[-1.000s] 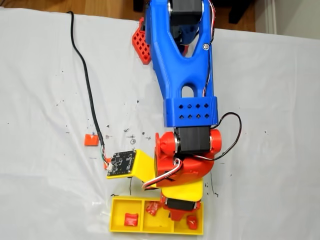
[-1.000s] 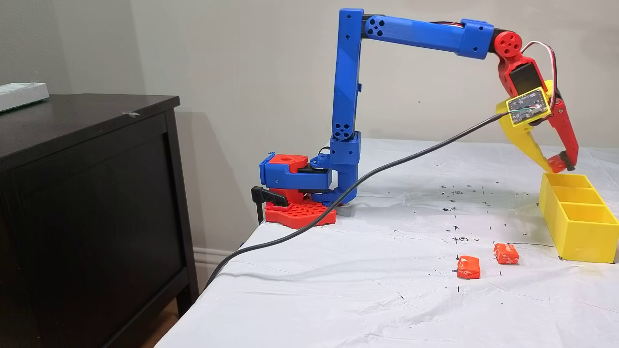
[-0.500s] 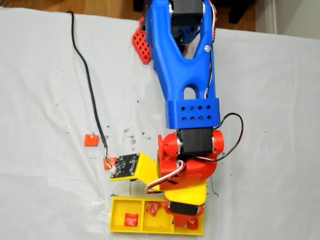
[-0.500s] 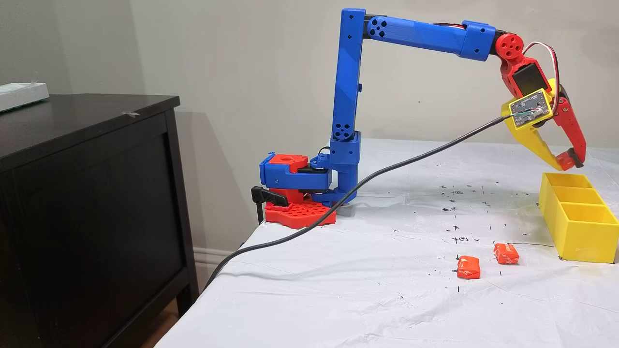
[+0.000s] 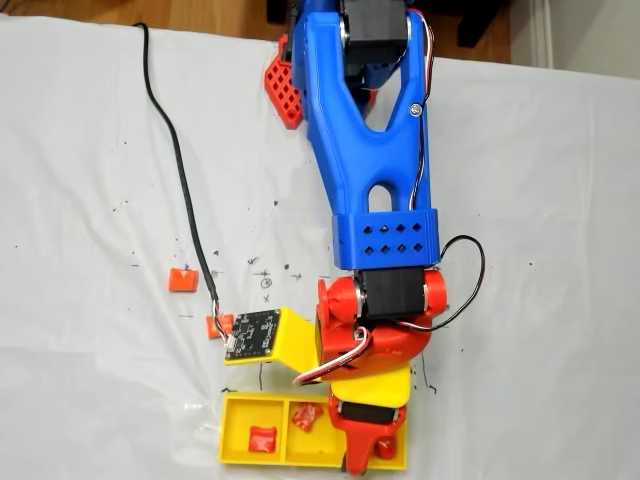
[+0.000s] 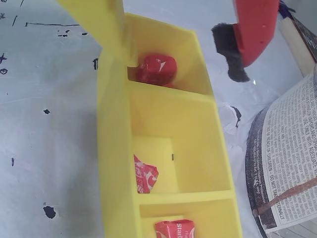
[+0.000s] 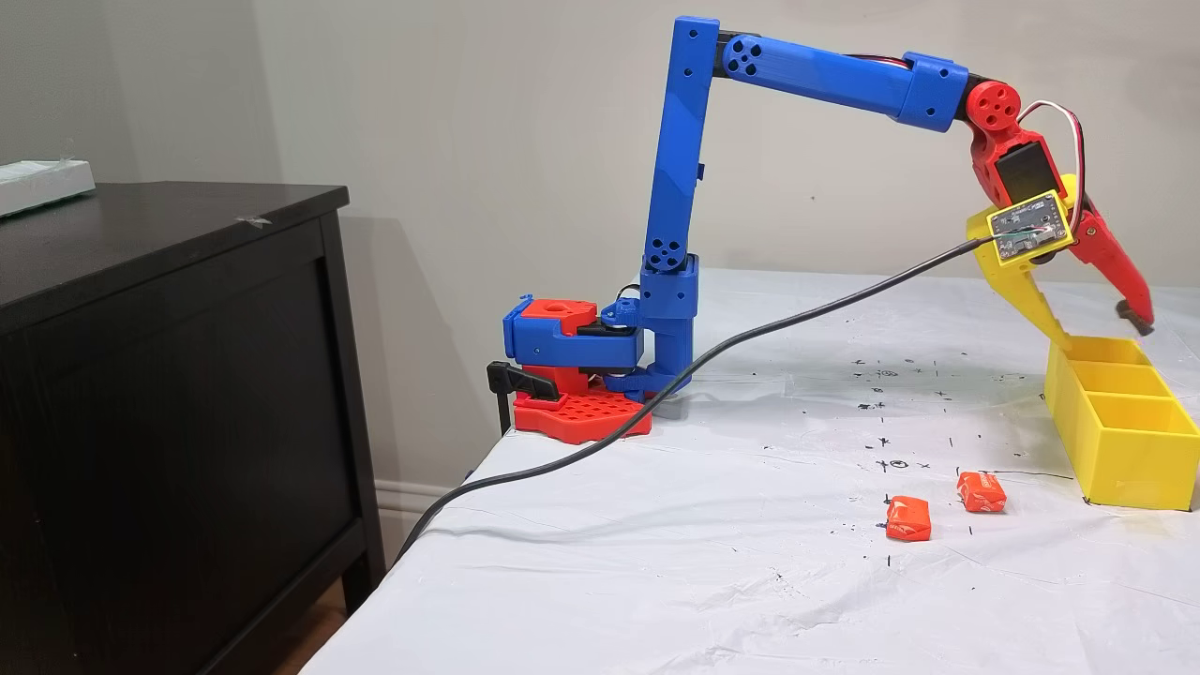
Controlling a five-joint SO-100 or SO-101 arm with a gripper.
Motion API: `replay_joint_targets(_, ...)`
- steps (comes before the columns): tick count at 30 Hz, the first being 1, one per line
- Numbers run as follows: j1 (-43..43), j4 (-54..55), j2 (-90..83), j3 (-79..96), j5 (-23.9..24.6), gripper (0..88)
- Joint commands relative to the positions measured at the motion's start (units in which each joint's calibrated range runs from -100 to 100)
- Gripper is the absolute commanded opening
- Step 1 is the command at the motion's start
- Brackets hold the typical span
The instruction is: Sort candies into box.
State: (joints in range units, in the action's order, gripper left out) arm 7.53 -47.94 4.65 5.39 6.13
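The yellow box (image 7: pixel 1125 441) lies at the table's right end in a fixed view, its three compartments (image 6: pixel 168 124) in a row. Each compartment holds red candy: two at the top of the wrist view (image 6: pixel 156 69), one in the middle (image 6: pixel 144 174), one at the bottom (image 6: pixel 174 229). My gripper (image 7: pixel 1102 333) hangs open just above the box's far compartment, the yellow finger (image 6: pixel 99 25) and the red finger (image 6: pixel 252 29) wide apart with nothing between them. Two orange candies (image 7: pixel 907 518) (image 7: pixel 981 491) lie on the white sheet short of the box.
A black cable (image 5: pixel 175 170) runs across the sheet to the yellow camera bracket (image 5: pixel 255 335) on my wrist. A can with a printed label stands beyond the box's outer side. The arm's base (image 7: pixel 572 375) stands at the table's far edge beside a dark cabinet (image 7: pixel 169 375).
The gripper was shut on a red candy above the box; it has moved slightly outward and opened, and the candy now lies in the end compartment.
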Motion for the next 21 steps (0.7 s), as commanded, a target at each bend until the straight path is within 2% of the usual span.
replay_joint_targets(1, -0.1, -0.7, -2.9, -5.7, -0.5, 25.9)
replay_joint_targets(5, -1.3, -2.7, -5.2, -6.5, -1.0, 21.0)
replay_joint_targets(8, -3.6, -8.2, -7.5, -9.9, -2.4, 4.9)
replay_joint_targets(9, -4.4, -9.7, -8.2, -10.7, -2.8, 3.2)
replay_joint_targets(13, -7.1, -15.9, -11.4, -12.4, -5.9, 0.5)
replay_joint_targets(17, -10.4, -21.9, -13.3, -12.1, -11.5, 0.2)
replay_joint_targets(21, -13.6, -24.2, -12.9, -11.4, -15.2, 0.2)
